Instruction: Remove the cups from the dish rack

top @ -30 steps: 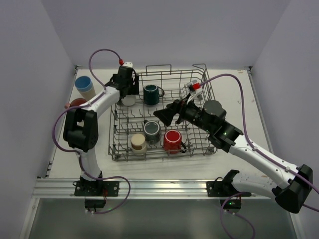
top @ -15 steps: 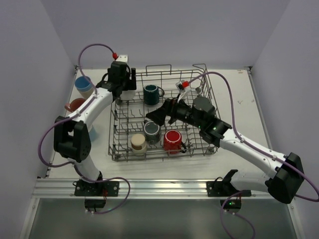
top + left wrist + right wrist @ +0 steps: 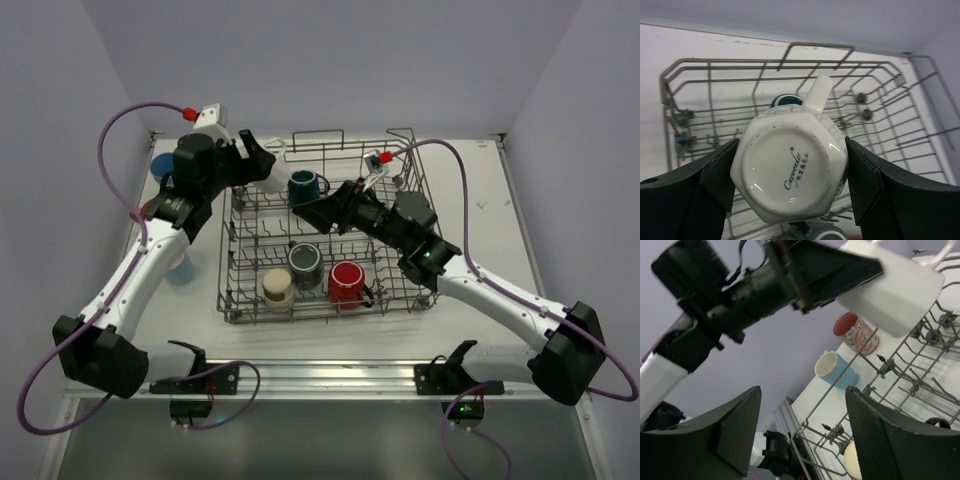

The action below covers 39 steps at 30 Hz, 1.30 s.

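L gripper (image 3: 790,175) is clamped on the white mug (image 3: 790,160). Its base faces my wrist cam and the handle points away. From the top cam I see it lifted over the far-left corner of the dish rack (image 3: 300,316). R gripper (image 3: 318,212) has its jaws apart w/ nothing between them, over the rack's middle near the dark teal mug (image 3: 303,188). The dark grey cup (image 3: 305,262), red cup (image 3: 346,280) and cream cup (image 3: 277,287) sit in the near row.

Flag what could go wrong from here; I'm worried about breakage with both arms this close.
The left gripper pinches the white mug by its smooth sides above the dish rack; a slip could drop it onto the teal mug. The open right gripper hangs close by, so the arms might collide.
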### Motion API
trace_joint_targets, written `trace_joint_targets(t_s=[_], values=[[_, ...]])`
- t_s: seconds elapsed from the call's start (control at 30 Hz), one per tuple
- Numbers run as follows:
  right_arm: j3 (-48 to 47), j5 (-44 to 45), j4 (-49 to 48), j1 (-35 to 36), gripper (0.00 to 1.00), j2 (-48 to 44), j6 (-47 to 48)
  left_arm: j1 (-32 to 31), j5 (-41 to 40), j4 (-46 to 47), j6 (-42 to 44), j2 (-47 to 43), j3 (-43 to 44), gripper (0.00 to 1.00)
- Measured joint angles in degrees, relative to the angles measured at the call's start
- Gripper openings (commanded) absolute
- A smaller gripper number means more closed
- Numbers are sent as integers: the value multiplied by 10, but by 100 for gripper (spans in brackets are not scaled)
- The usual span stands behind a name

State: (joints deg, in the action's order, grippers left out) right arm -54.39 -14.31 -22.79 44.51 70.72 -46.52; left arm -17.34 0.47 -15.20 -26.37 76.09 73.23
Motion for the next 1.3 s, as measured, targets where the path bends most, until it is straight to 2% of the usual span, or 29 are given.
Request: trace_joint_targets(t_s=[0.07,0.2,0.43,0.77,0.97,1.1,1.2,1.23,1.3], values=[[0,-5,-14,-9,69,2,-5,0,39,28,-40,-42,-33,22],[0,-17,-31,-20,77,2,-8,0,108,100,-121,-115,-107,22],[1,-21,-46,-23,82,1,-9,0,188,202,-221,-149,-172,21],[9,-22,-53,-32,81,-25,-9,0,240,282,-293,-181,-213,21],[20,-21,-52,-33,81,-30,-9,0,249,305,-301,-193,-214,21],[20,-45,-56,-33,78,-29,-8,-14,253,325,-310,-186,-214,20],[11,-76,-68,-33,64,-13,-11,-35,264,345,-319,-169,-216,20],[9,-85,-76,-33,56,-7,-14,-40,267,349,-323,-165,-216,20],[7,-104,-92,-33,50,5,-22,-45,272,355,-329,-158,-217,20]])
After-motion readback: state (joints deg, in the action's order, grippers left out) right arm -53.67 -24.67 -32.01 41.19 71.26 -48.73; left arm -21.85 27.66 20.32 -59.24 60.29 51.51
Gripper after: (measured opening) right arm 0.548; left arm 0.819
